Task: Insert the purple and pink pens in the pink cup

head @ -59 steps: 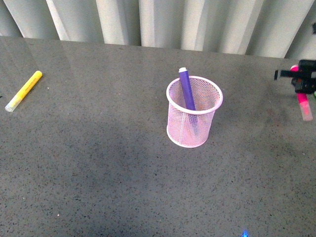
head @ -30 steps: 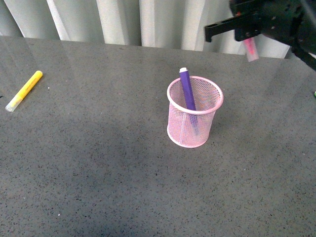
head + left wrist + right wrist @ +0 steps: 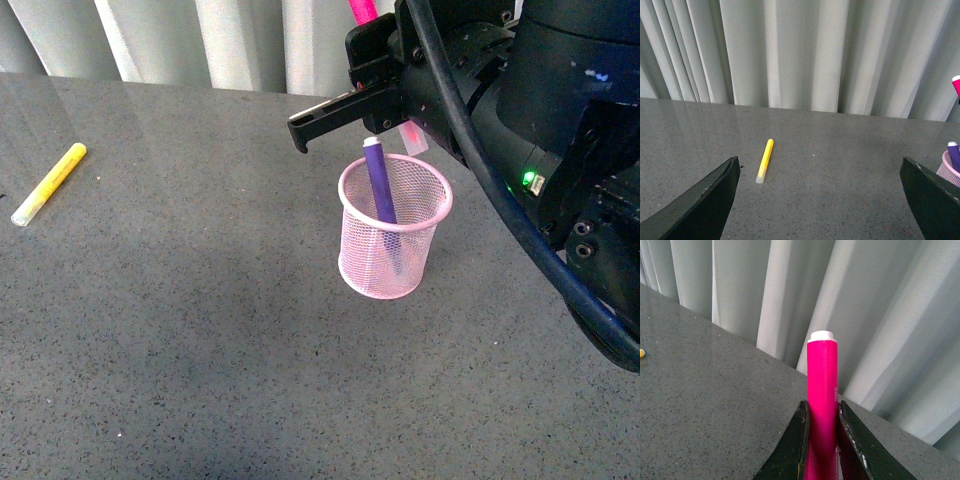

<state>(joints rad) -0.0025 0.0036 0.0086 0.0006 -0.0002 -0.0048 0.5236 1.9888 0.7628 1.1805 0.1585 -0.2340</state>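
There are two pens of the task. The purple pen (image 3: 378, 180) stands inside the pink cup (image 3: 368, 268), leaning on the far-left part of the rim, with its top above the rim. The pink pen (image 3: 822, 385) is not in the cup. The right gripper (image 3: 822, 412) has its two fingers clamped on it from both sides and holds it almost upright. In the front view, the pen's lower end shows just above the cup's far rim.

There is one cup, near the middle of the grey table (image 3: 200, 350), and it holds only the purple pen.

One yellow marker (image 3: 48, 183) lies flat, well apart to the left. The left gripper (image 3: 820, 210) has its fingers wide apart with nothing between them. The right arm hides the table behind and right of the cup.
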